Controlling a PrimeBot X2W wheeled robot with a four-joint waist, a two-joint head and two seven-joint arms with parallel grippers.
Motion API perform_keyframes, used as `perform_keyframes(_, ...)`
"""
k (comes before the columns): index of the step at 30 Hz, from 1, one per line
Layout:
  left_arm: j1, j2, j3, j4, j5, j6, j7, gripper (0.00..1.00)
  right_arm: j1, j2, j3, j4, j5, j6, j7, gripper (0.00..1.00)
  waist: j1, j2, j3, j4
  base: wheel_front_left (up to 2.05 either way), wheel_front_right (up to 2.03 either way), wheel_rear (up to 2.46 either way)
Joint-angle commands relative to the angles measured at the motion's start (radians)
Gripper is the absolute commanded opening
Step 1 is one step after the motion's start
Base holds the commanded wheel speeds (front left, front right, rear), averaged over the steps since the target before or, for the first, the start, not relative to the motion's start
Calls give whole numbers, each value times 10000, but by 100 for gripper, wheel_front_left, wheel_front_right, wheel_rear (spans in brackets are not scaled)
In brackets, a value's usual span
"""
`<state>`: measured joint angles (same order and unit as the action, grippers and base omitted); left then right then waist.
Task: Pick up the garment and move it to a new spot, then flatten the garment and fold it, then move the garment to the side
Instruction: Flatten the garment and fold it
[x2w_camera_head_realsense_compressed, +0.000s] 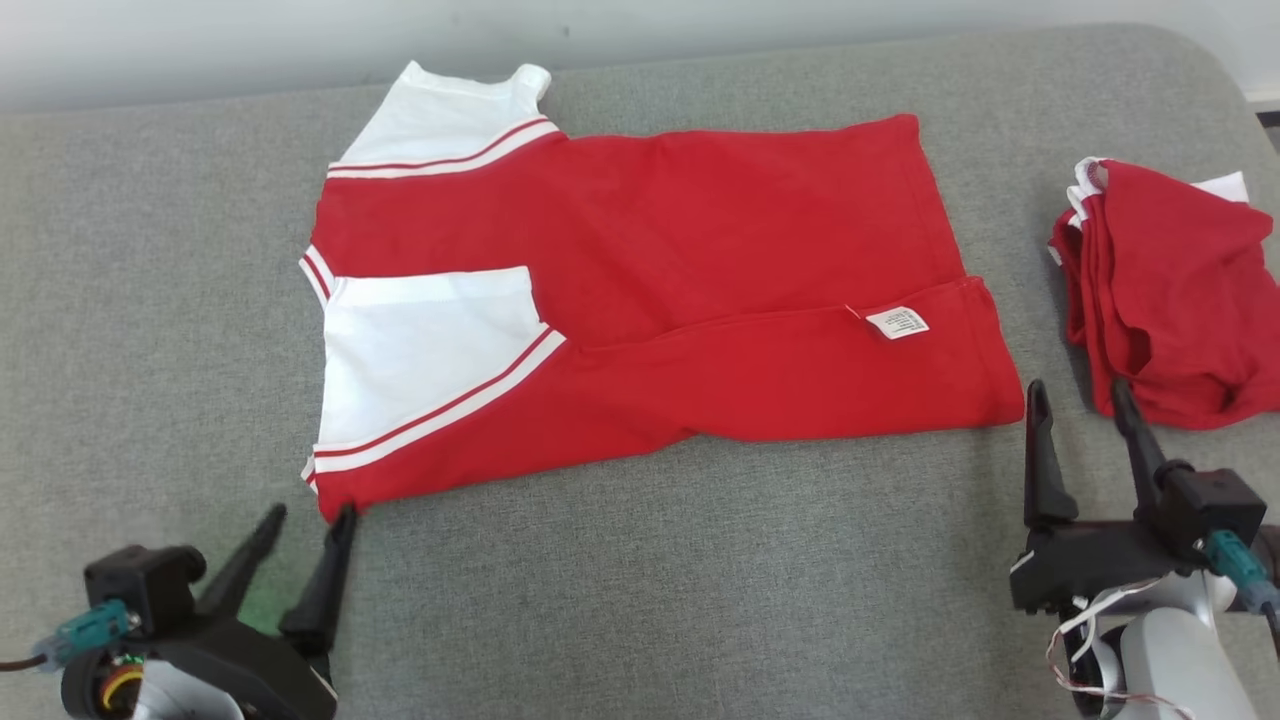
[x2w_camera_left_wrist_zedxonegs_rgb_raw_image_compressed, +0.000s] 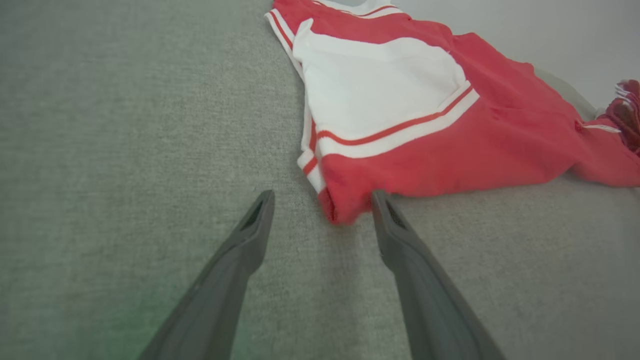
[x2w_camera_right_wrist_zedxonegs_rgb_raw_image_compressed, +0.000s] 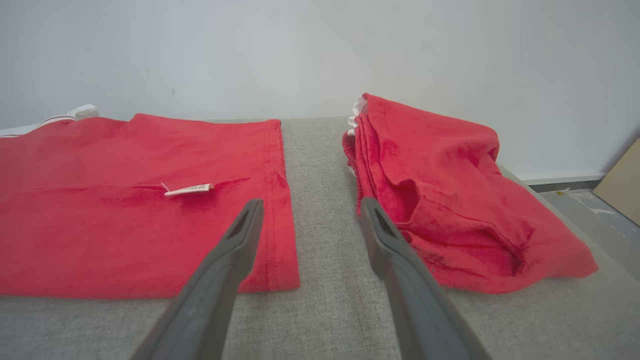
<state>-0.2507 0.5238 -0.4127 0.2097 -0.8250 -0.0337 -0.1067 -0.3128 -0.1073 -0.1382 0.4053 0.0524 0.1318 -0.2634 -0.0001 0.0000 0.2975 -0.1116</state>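
Observation:
A red garment (x2w_camera_head_realsense_compressed: 700, 290) with white striped sleeves lies flat on the grey cushioned surface (x2w_camera_head_realsense_compressed: 650, 580), its near long edge folded over so a white label (x2w_camera_head_realsense_compressed: 897, 322) shows. My left gripper (x2w_camera_head_realsense_compressed: 308, 512) stands open at the garment's near left corner (x2w_camera_left_wrist_zedxonegs_rgb_raw_image_compressed: 337, 210), which lies just ahead of its fingertips, with nothing held. My right gripper (x2w_camera_head_realsense_compressed: 1078, 385) is open just off the garment's near right hem (x2w_camera_right_wrist_zedxonegs_rgb_raw_image_compressed: 275, 225), over bare cushion, empty. The left wrist view shows the white sleeve (x2w_camera_left_wrist_zedxonegs_rgb_raw_image_compressed: 380, 90) ahead of the left gripper (x2w_camera_left_wrist_zedxonegs_rgb_raw_image_compressed: 322, 197).
A second red garment (x2w_camera_head_realsense_compressed: 1170, 290) lies folded in a loose pile at the right, close beside my right gripper's outer finger (x2w_camera_right_wrist_zedxonegs_rgb_raw_image_compressed: 380, 230). A pale wall (x2w_camera_right_wrist_zedxonegs_rgb_raw_image_compressed: 320, 50) rises behind the surface, and floor shows past its right edge (x2w_camera_right_wrist_zedxonegs_rgb_raw_image_compressed: 590, 200).

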Motion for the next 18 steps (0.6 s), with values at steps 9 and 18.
perform_keyframes(9,172,202,-134,-573,-303,339,878,49,-388,-36,600,914,462,-27,-8,100,1,0,97,-108,0,0,0)
perform_keyframes(18,87,424,-309,-736,-137,165,1003,0,-962,-194,1051,2084,986,-27,-8,100,1,0,120,-2,0,0,0)
